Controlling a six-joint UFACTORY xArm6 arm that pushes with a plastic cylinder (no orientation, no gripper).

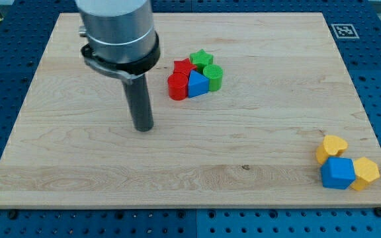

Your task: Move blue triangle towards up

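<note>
The blue triangle (197,84) lies on the wooden board (243,132) in a tight cluster at the view's upper middle. A red cylinder (176,86) touches its left side, a red star (183,67) sits above-left of it, a green star (202,58) above it and a green cylinder (213,77) at its right. My tip (143,128) rests on the board to the left of and below the cluster, apart from every block.
At the view's lower right, near the board's edge, sit a yellow heart (332,147), a blue block (338,172) and a yellow hexagon (365,173), touching one another. The arm's grey body (116,30) hangs over the board's upper left.
</note>
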